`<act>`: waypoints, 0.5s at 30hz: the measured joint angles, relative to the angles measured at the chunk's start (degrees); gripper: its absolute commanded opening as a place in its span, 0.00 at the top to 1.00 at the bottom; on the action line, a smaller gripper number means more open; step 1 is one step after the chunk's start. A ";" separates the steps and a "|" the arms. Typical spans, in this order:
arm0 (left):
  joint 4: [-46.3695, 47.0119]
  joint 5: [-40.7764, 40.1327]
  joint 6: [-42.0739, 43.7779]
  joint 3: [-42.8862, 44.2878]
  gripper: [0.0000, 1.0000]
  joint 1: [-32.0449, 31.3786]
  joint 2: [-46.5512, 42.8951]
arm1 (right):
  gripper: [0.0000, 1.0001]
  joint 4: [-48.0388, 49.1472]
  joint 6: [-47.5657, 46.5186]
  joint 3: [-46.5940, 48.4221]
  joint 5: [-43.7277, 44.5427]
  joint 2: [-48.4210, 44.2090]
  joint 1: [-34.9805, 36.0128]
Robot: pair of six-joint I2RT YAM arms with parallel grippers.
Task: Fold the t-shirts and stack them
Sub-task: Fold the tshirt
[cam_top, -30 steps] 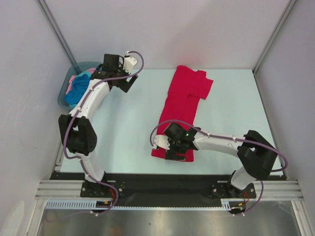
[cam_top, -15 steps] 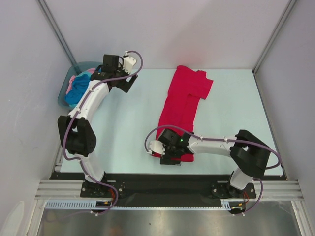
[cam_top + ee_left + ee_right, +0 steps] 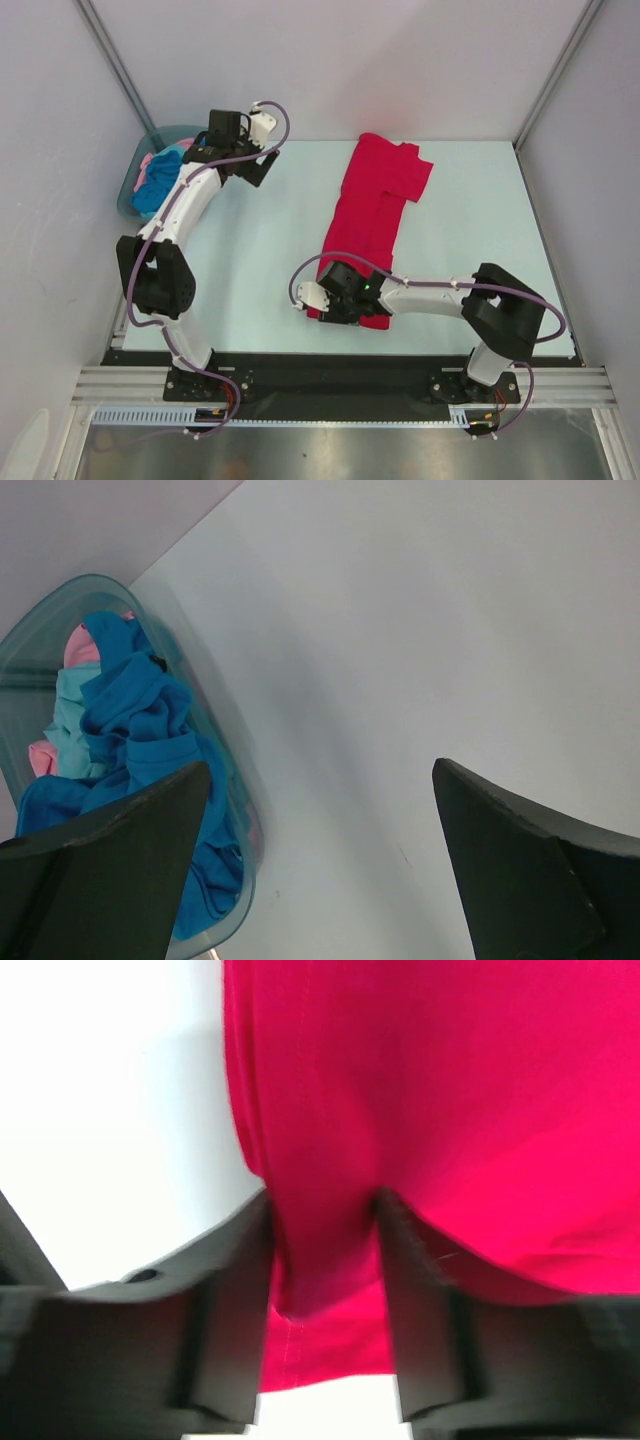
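Observation:
A long, folded crimson-red t-shirt (image 3: 375, 195) lies on the table, running from the far centre to the near edge. My right gripper (image 3: 335, 300) is low over the shirt's near left corner. In the right wrist view its fingers (image 3: 235, 1270) are closing around a raised fold of the red t-shirt (image 3: 450, 1080), but the gripper (image 3: 325, 1215) is not yet shut on the cloth. A turquoise-blue t-shirt (image 3: 130, 720) and a pale pink t-shirt (image 3: 80, 645) lie crumpled in the tub. My left gripper (image 3: 322, 768) hovers wide open over bare table just right of the tub, holding nothing.
The grey-teal plastic tub (image 3: 128, 195) sits at the table's far left corner against the wall. White walls and metal frame posts enclose the table on three sides. The left arm (image 3: 185, 205) arches over the left side of the table.
My right gripper slid left toward the red shirt's near left corner, and its jaws closed in on a fold of cloth. The left arm stayed still.

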 measured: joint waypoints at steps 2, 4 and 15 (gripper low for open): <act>0.00 0.00 0.28 0.42 0.00 0.00 0.02 | 0.85 -0.44 0.00 -0.07 -0.28 0.07 0.02; -0.02 -0.37 0.70 1.27 0.00 0.00 0.02 | 1.00 -1.51 -0.55 0.02 -0.79 0.13 0.02; -0.68 -2.25 4.04 8.09 0.00 0.00 2.08 | 1.00 -29.70 -7.52 20.22 -21.94 3.76 -9.27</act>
